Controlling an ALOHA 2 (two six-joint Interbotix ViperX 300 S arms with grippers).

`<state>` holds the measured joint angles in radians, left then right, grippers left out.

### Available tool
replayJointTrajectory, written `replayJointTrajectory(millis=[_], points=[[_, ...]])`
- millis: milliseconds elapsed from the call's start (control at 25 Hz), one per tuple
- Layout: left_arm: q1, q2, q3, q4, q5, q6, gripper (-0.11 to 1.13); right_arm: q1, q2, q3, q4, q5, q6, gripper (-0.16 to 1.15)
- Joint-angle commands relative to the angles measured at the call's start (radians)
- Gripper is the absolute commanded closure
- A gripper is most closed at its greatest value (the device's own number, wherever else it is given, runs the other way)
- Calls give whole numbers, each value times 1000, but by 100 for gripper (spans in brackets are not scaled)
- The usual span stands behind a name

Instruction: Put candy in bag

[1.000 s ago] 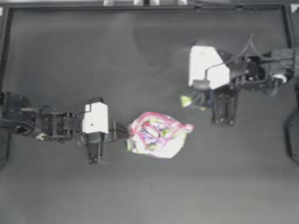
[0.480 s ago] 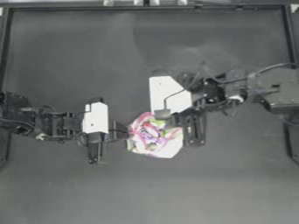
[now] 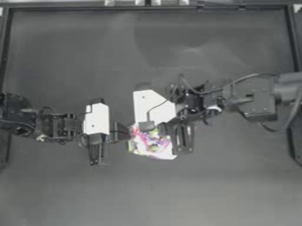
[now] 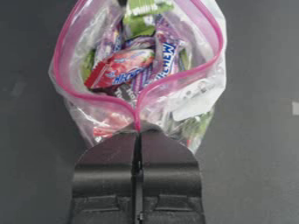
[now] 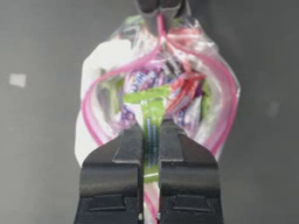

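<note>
The bag point(image 4: 192, 100), clear with a pink seal strip, stands open with colourful sweets inside. My left gripper point(image 4: 138, 131) is shut on the near end of its seal, holding the mouth open. In the top view the bag point(image 3: 154, 150) lies at the table's middle, between the two wrists. From the opposite side, my right gripper point(image 5: 151, 131) is shut on the yellow-green candy point(image 5: 149, 98). The candy's free end pokes into the bag's open mouth and also shows in the left wrist view as candy point(image 4: 143, 8).
The dark table point(image 3: 70, 66) stretches wide behind and in front of the bag. The right arm point(image 3: 254, 97) with loose cables reaches in from the right edge. A black frame rail point(image 3: 147, 5) runs along the far side.
The right arm has swung left from the table's right half with the candy, ending at the bag's mouth. The left gripper has kept its hold on the bag.
</note>
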<state>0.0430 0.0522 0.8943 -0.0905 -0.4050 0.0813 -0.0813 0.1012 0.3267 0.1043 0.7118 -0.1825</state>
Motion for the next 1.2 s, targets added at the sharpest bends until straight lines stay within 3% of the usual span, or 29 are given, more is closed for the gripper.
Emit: replayJointTrajectory(millis=[40,200,480,840,1200], points=[[-2,-12,-18,2,-6,2,98,2,-8,-28,-5,-14,-2,77],[-3,-12,-18,2,-6,2,98,2,9,-31,-14,-21,0,70],[-5,-12,-18,2,-6,2,98,-2,12,-32,-17,-21,8,28],[-8,-17,-18,2,-6,2,98,-3,-15,-46,-20,6,9,26],[-8,-71,-17,3,-2,5,98,-11,-184,6,-20,-26,14,26]])
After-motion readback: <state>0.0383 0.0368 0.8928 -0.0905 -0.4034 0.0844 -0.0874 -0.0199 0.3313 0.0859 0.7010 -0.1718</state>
